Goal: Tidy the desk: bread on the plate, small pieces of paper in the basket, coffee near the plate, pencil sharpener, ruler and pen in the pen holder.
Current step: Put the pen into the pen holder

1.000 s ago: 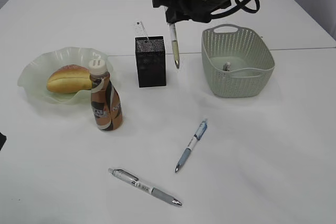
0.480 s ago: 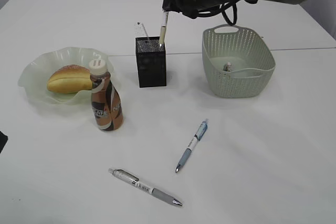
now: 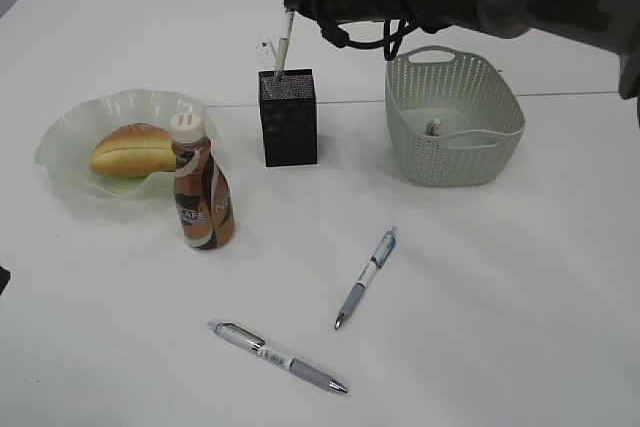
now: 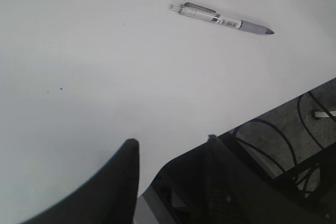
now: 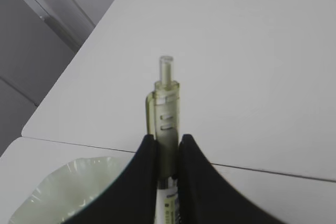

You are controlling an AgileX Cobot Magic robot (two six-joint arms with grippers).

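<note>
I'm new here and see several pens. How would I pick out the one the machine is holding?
Find the black mesh pen holder in the middle of the white table, between the plate and the grey basket. The held pen stands nearly upright with its lower end in that holder, pinched by the right gripper. Unlike the two pens lying flat nearer the front, it is pale greenish and off the table.

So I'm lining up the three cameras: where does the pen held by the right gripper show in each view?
Exterior view: the green pen stands tilted at top centre, tip in the black pen holder.
Right wrist view: centre, pinched between the right gripper fingers.
Left wrist view: not in it.
Shared landmark: the glass plate.
</note>
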